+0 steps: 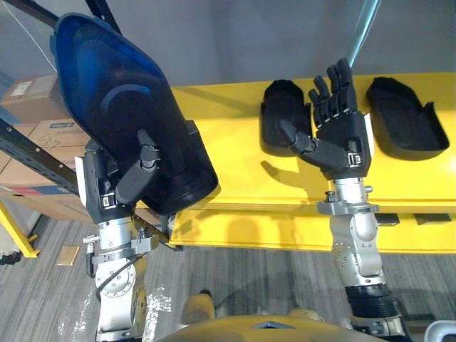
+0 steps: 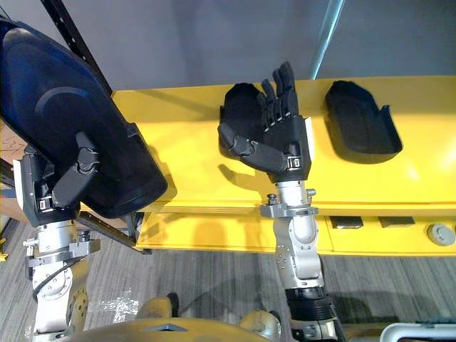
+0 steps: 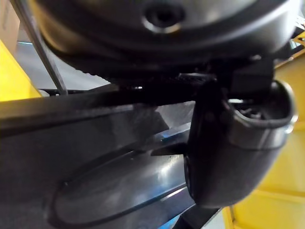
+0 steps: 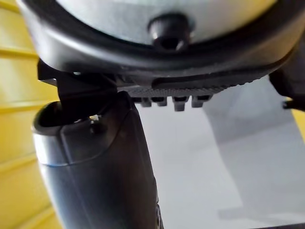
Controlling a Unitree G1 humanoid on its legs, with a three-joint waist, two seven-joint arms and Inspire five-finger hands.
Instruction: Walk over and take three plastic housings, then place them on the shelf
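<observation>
My left hand (image 1: 137, 173) is raised at the left and shut on a large dark plastic housing (image 1: 121, 107), its thumb (image 3: 238, 148) pressed across the glossy shell (image 3: 95, 157). Two more dark housings lie on the yellow shelf (image 1: 235, 178): one (image 1: 279, 114) near the middle, another (image 1: 402, 117) further right. My right hand (image 1: 338, 142) is held up open with straight, spread fingers, just in front of the middle housing (image 2: 239, 107) and holding nothing. The right-hand housing (image 2: 360, 121) lies apart from both hands.
Cardboard boxes (image 1: 35, 128) sit on the floor at the left, beyond a dark metal rack (image 1: 28, 153) and well below the held housing. A yellow post (image 1: 18, 228) and a small cardboard scrap (image 1: 69, 254) are on the grey floor. A grey wall (image 1: 249, 35) backs the shelf.
</observation>
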